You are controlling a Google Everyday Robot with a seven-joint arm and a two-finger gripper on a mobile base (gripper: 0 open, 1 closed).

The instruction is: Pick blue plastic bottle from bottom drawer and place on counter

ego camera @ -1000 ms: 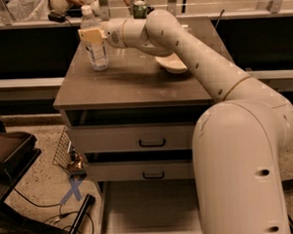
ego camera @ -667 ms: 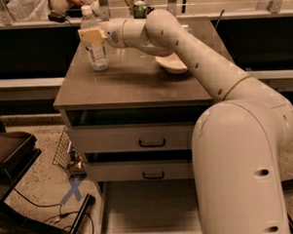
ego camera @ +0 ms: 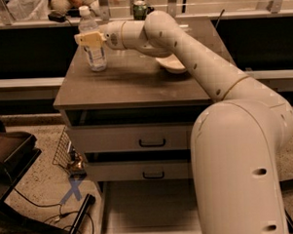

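I see the blue plastic bottle [ego camera: 96,56] standing upright on the far left corner of the bench [ego camera: 130,83], its long axis vertical and its white cap pointing up. My tool [ego camera: 90,39] reaches in from the right and sits against the bottle's upper half, just below the shoulder. It touches the bottle, but it is not clamped on it. A white bowl [ego camera: 171,64] lies further right, partly behind the arm. The bottom drawer [ego camera: 150,211] is pulled out near me.

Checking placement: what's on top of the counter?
The blue plastic bottle stands upright on the counter, claw at its shoulder. A white bowl, partly covered by the arm.
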